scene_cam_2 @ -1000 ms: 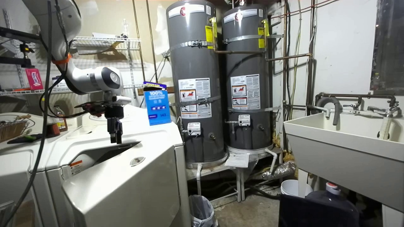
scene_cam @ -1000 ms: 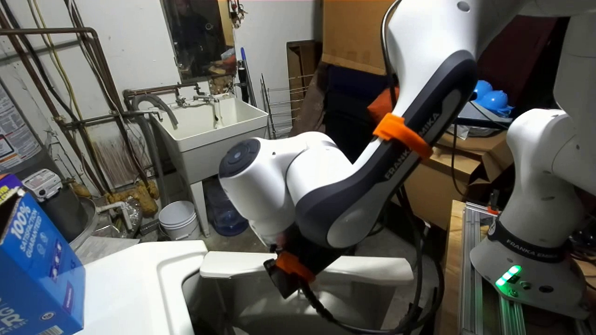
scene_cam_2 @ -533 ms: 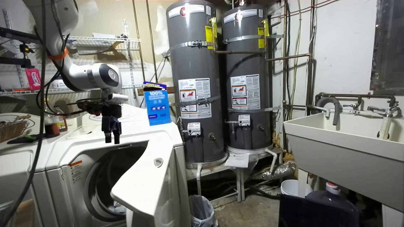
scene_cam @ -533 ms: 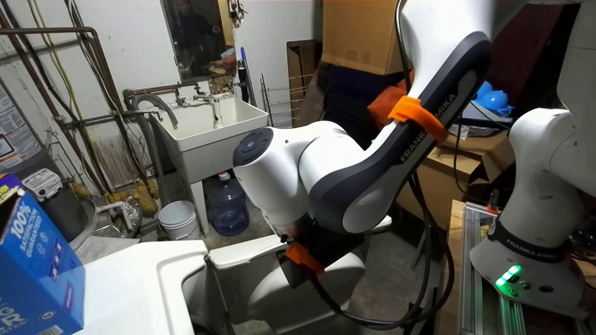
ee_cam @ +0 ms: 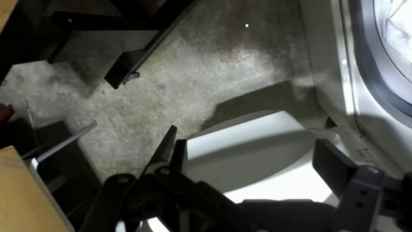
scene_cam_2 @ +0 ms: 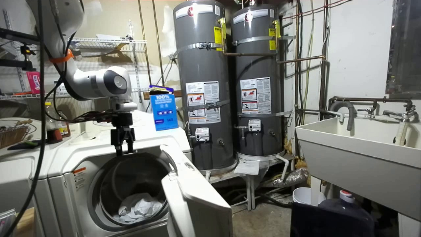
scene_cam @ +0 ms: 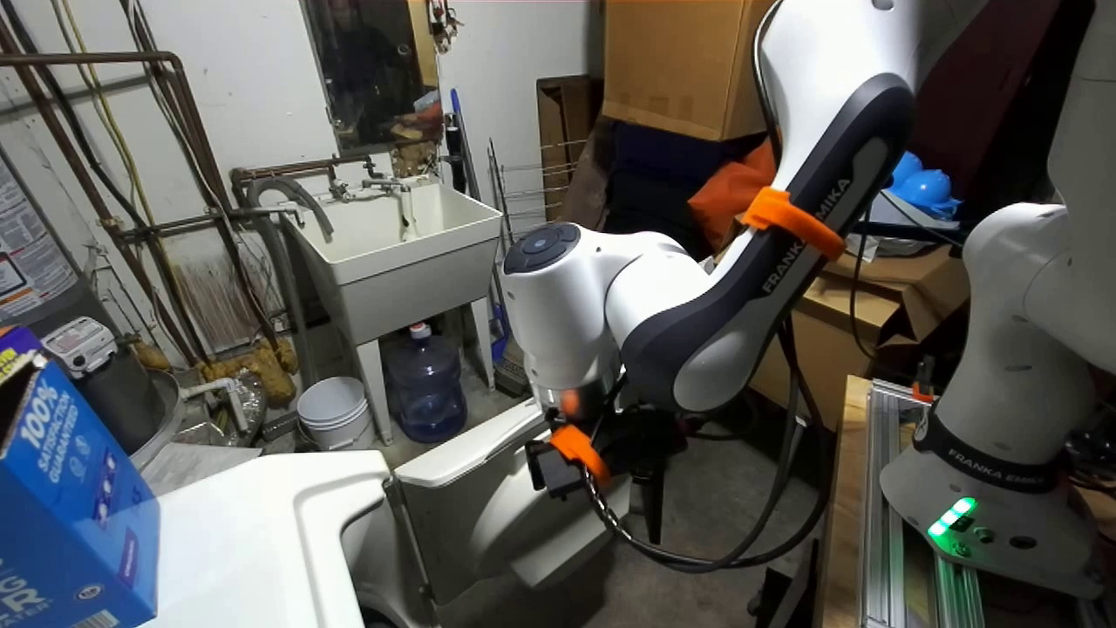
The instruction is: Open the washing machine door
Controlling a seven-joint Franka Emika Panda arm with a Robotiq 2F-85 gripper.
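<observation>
The washing machine [scene_cam_2: 77,204] is a white front-loading box with a dark round opening; its top [scene_cam: 253,541] also shows. Its door [scene_cam_2: 205,189] is a thick white panel hinged at the side. It stands swung wide open, its bulged inner face [scene_cam: 514,515] showing. My gripper [scene_cam_2: 126,152] hangs fingers-down in front of the upper part of the opening, apart from the door in that exterior view. In the wrist view my gripper [ee_cam: 249,145] has its fingers wide apart, nothing held, with the white door [ee_cam: 238,170] seen below between them. The arm hides part of the door in an exterior view.
White cloth [scene_cam_2: 139,207] lies inside the drum. A blue box [scene_cam_2: 164,112] stands on the machine's top. A white sink [scene_cam: 392,253] and a water jug [scene_cam: 427,384] stand beyond the door. A dark metal frame [ee_cam: 128,64] and a wooden edge [ee_cam: 29,193] are near the floor.
The door has swung from partly open to wide open, uncovering the drum. My gripper has moved back from the door, and its fingers are still wide apart.
</observation>
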